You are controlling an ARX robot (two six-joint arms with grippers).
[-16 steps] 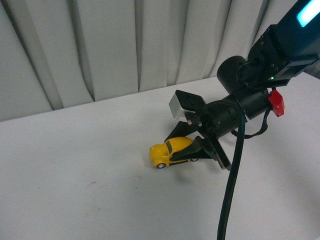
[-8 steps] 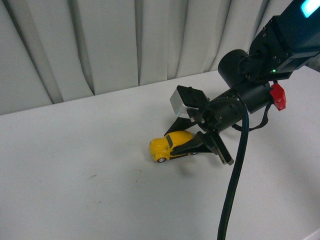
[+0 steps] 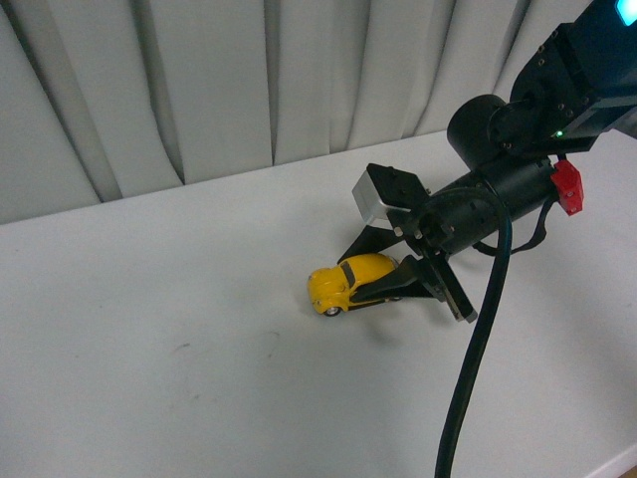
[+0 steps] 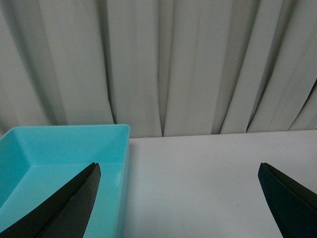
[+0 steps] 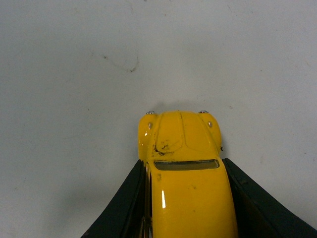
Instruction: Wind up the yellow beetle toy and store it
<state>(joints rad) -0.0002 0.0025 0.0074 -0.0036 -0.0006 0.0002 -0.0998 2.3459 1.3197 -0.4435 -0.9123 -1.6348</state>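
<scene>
front view: the small glossy yellow beetle toy car (image 3: pixel 343 281), all rounded curves, sits on its wheels near the middle of the matte white table (image 3: pixel 149 398). the right gripper (image 3: pixel 348 279) pinches its rear half between flat black wedge fingers. a thick dark cable (image 3: pixel 478 349) hangs in front. open tabletop runs left and back to the pleated grey curtain (image 3: pixel 199 90).

left wrist view: the left gripper (image 4: pixel 177 168) is spread wide, holding nothing. a smooth teal plastic bin (image 4: pixel 64 144) with straight walls seems to lie below one finger.

right wrist view: the black fingers (image 5: pixel 124 203) press both flanks of the toy. its domed hood is scuffed, and bare table lies beyond its nose.
</scene>
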